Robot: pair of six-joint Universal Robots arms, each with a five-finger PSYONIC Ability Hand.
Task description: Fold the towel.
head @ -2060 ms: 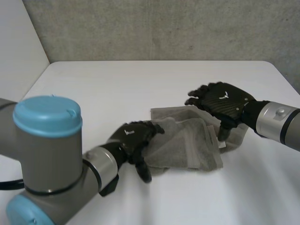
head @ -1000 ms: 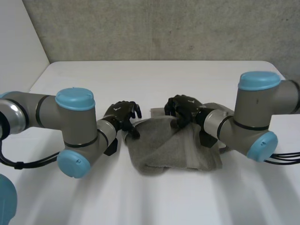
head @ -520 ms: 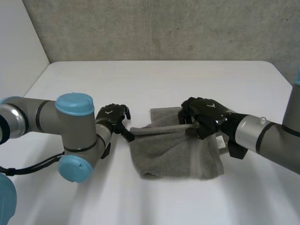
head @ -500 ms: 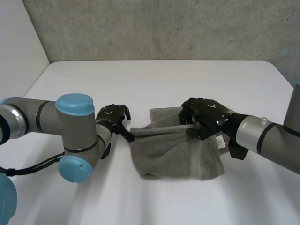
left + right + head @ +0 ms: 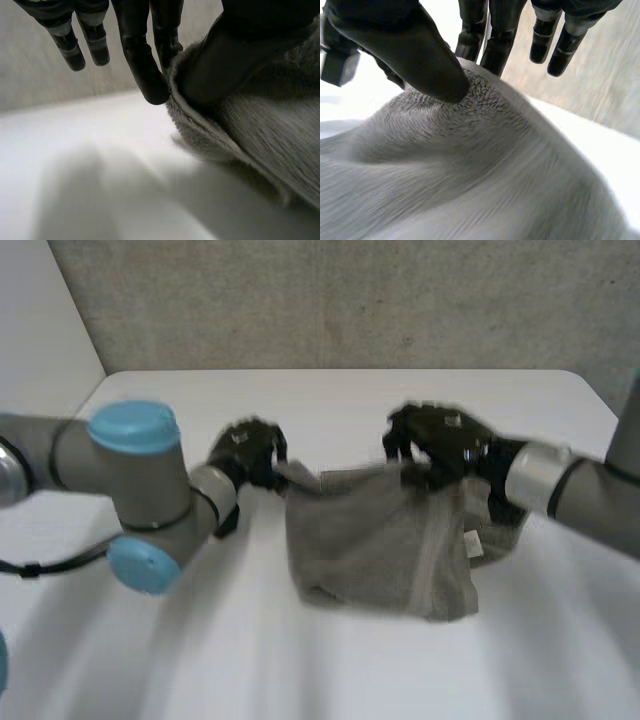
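Raised higher now: the towel [image 5: 375, 540], its upper edge aloft.
Wrist views show left hand [image 5: 240, 50] and right hand [image 5: 405, 55] thumb-pinching its corners.

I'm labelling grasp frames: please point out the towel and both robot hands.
towel [image 5: 380, 540], head view, middle of the grey cloth.
left hand [image 5: 248, 450], head view, back of the hand, at one upper towel corner.
right hand [image 5: 445, 440], head view, back of the hand, at the other upper corner.
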